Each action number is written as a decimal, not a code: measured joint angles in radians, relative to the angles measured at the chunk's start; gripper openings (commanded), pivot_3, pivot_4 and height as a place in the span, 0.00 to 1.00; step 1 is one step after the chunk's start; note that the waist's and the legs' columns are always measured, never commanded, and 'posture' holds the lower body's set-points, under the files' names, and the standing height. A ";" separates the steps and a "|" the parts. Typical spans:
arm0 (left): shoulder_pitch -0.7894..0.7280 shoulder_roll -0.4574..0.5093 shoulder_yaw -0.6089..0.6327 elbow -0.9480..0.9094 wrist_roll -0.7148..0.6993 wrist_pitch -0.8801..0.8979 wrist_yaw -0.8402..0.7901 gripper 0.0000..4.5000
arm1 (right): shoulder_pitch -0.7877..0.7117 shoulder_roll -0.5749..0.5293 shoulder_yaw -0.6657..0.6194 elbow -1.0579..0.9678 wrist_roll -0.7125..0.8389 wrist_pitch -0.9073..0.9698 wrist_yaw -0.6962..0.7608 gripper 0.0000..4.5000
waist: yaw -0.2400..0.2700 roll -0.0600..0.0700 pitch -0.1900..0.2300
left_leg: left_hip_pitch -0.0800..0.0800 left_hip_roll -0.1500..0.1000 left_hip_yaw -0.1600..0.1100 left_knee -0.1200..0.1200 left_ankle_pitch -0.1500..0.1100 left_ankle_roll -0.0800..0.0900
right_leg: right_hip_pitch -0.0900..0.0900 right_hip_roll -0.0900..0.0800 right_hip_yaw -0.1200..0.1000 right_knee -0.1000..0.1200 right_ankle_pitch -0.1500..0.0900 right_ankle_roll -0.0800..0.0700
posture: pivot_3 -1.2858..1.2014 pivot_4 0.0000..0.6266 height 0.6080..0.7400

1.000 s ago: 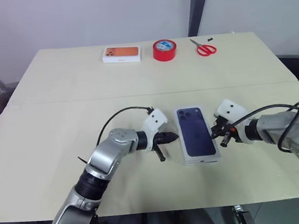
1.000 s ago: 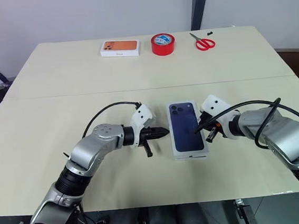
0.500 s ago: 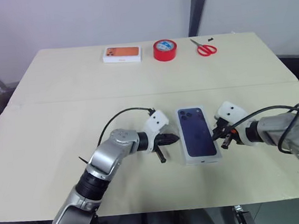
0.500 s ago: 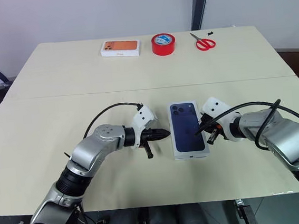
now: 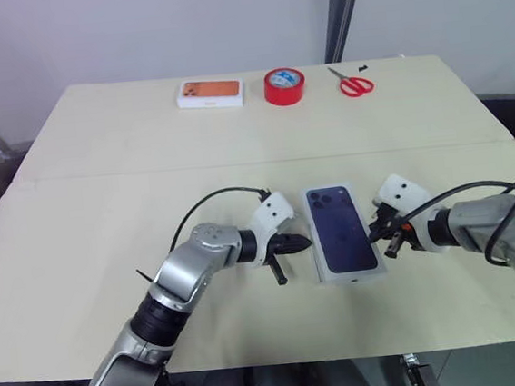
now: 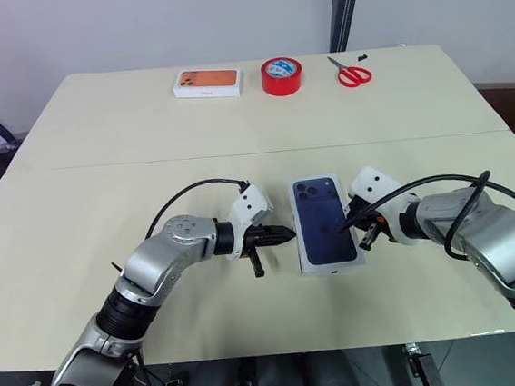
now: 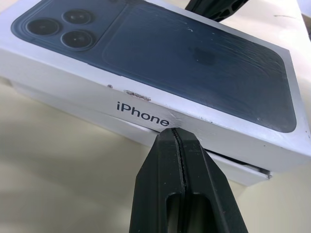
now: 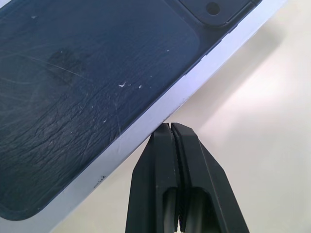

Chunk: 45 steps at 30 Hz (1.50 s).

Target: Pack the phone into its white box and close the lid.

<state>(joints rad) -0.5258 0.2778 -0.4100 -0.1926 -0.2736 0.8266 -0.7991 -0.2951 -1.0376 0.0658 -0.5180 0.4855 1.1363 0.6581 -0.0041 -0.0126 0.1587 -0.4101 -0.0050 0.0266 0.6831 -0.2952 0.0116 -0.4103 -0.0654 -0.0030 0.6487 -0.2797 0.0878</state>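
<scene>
Both pairs of fingers are clenched tight with nothing in them. The left fingers (image 7: 160,165) point level at the near long side of the lid (image 5: 341,228). Their tip sits right at the seam where the lid's lettered wall meets the box (image 7: 232,166) underneath, touching it or as good as. The right fingers (image 8: 194,160) angle down at the opposite long edge, just beside it and seemingly not quite on it. So the box sits flanked between the two hands on the bench (image 5: 102,190), with the lid's dark navy top facing up. I can't see the phone and take it to be inside. From the left wrist view the lid doesn't look fully down: a strip of the box still shows below it, with a darker gap at one corner. The trouble I'd expect comes from that seam. A left tip nudging in at that height could wedge under the lid wall and lift it rather than seat it. A sideways push from one hand alone could skate the whole box across the smooth bench. Pressing down on one edge could cock the lid and jam it. The tape (image 5: 284,86), scissors (image 5: 352,83) and orange-picture box (image 5: 210,93) lie well apart at the far edge, out of harm's way.
</scene>
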 measured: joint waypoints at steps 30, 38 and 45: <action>0.000 0.014 0.002 0.027 0.000 -0.002 0.012 0.00 | 0.012 0.017 0.000 -0.028 0.000 0.019 -0.001 0.01 | 0.000 0.000 0.000 | 0.000 0.000 0.000 0.000 0.000 0.000 | 0.000 0.000 0.000 0.000 0.000 0.000 | 0.52 0.24 0.88; -0.002 0.006 0.002 0.027 0.000 -0.002 0.014 0.00 | 0.015 0.015 0.000 -0.028 -0.003 0.019 -0.001 0.01 | 0.000 0.000 0.000 | 0.000 0.000 0.000 0.000 0.000 0.000 | 0.000 0.000 0.000 0.000 0.000 0.000 | 0.52 0.24 0.88; -0.015 0.005 0.002 0.027 0.001 -0.002 0.014 0.00 | 0.020 0.014 -0.001 -0.028 -0.010 0.019 -0.001 0.01 | 0.001 0.000 0.000 | 0.000 0.000 0.000 0.000 0.000 0.000 | 0.000 0.000 0.000 0.000 0.000 0.000 | 0.52 0.24 0.88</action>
<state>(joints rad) -0.5406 0.2830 -0.4081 -0.1652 -0.2730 0.8247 -0.7855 -0.2752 -1.0238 0.0652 -0.5459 0.4753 1.1555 0.6567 -0.0033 -0.0126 0.1587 -0.4101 -0.0051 0.0267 0.6832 -0.2951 0.0115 -0.4102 -0.0650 -0.0030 0.6488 -0.2797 0.0878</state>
